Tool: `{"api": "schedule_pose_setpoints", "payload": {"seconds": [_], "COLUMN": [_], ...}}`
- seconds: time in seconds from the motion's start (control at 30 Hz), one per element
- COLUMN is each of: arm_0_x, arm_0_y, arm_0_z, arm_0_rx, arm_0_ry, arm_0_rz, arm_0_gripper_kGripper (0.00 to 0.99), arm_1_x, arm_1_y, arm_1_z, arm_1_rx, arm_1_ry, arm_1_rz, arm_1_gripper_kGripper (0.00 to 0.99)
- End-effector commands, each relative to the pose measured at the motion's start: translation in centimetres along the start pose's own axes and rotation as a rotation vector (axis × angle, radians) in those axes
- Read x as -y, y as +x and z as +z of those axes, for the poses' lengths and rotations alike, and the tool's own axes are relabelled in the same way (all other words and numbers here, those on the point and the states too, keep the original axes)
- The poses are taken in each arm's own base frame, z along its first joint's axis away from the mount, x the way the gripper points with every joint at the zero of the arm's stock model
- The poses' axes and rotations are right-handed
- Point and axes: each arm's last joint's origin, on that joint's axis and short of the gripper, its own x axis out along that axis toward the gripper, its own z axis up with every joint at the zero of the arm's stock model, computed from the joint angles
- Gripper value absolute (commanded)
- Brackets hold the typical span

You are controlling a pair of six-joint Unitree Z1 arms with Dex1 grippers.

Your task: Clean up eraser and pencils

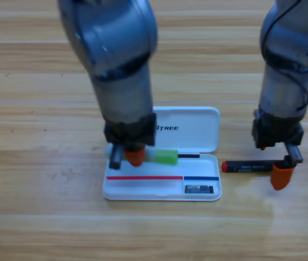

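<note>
My left gripper [131,156] points down over the open white case [197,136], shut on the pale white pencil with the green end [165,157]. That pencil is held above the case's tray, its green end sticking out to the right of the gripper. In the tray's lower right corner sits the small dark eraser [199,189]. The black pencil with red ends [246,167] lies flat on the table to the right of the case. My right gripper [282,171] is down at this pencil's right end and hides the tip.
The case's lid lies open flat behind the tray. Both grey arms come down from the top edge and cover much of the table behind the case. Bare wood shows along the front and far left.
</note>
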Motion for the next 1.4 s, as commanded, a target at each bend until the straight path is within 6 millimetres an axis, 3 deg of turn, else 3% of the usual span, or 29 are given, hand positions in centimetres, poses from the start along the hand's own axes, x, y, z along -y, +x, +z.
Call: {"api": "schedule_pose_setpoints", "payload": {"seconds": [0.03,0.13,0.43,0.5,0.57,0.77,0.8,1.1,1.23,1.4], "arm_0_x": [1.2,1.2,1.2,1.0,0.8,0.1,0.0,-1.1,-1.4,-1.5], "arm_0_y": [3.5,4.1,5.1,5.0,4.9,5.0,5.1,5.4,5.5,5.7], "arm_0_z": [1.9,2.1,2.2,1.9,1.8,1.1,1.0,-0.2,-0.4,-0.4], "arm_0_rx": [-0.057,-0.063,-0.063,-0.059,-0.057,-0.049,-0.049,-0.056,-0.054,-0.052], "arm_0_ry": [0.033,0.035,0.033,0.026,0.021,-0.007,-0.012,-0.054,-0.069,-0.074], "arm_0_rz": [-0.061,-0.068,-0.092,-0.095,-0.095,-0.110,-0.114,-0.121,-0.129,-0.137], "arm_0_gripper_kGripper": [0.000,0.000,0.000,0.000,0.000,0.000,0.000,0.000,0.000,0.000], "arm_1_x": [2.4,2.7,2.4,2.2,2.1,2.2,2.3,2.4,1.6,-0.2], "arm_1_y": [3.1,3.2,4.7,5.0,5.3,5.5,5.5,4.6,2.1,-2.5], "arm_1_z": [0.3,0.6,0.5,0.4,0.4,0.5,0.5,0.2,-0.4,-1.7], "arm_1_rx": [0.048,0.068,0.043,0.036,0.031,0.033,0.034,0.014,0.037,0.083], "arm_1_ry": [-0.019,-0.025,-0.040,-0.045,-0.051,-0.051,-0.051,-0.017,0.010,0.026], "arm_1_rz": [0.065,0.069,0.110,0.121,0.129,0.126,0.122,0.066,0.021,-0.031], "arm_1_gripper_kGripper": [0.990,0.976,0.811,0.735,0.603,0.026,0.000,0.000,0.000,0.000]}}
